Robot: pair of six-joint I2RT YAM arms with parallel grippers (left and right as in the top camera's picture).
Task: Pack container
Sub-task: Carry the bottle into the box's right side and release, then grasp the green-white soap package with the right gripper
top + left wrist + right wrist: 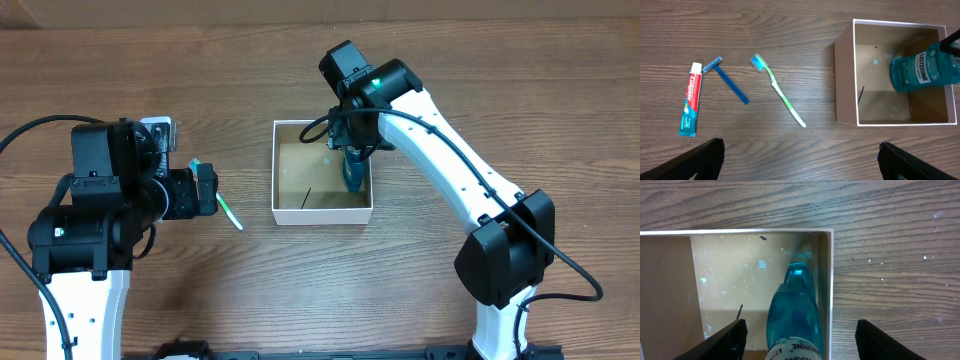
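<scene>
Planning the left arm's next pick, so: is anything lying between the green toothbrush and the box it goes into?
Nothing visible. Only bare wood lies between the toothbrush and the container, up to its near wall. Inside, the mouthwash bottle is at the side away from the toothbrush, leaving the nearer floor bare.

White moulded arm shells (90, 310); black boxy joint housings (505, 255); looping black cables (40, 122); green status light (378, 83); black two-finger left gripper (208, 188).

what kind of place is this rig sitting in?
Probably a robotics lab bench staged for a packing trial, not a home: a wood-grain table, with toothpaste, razor and toothbrush laid side by side, and a mouthwash bottle inside the cardboard container.
</scene>
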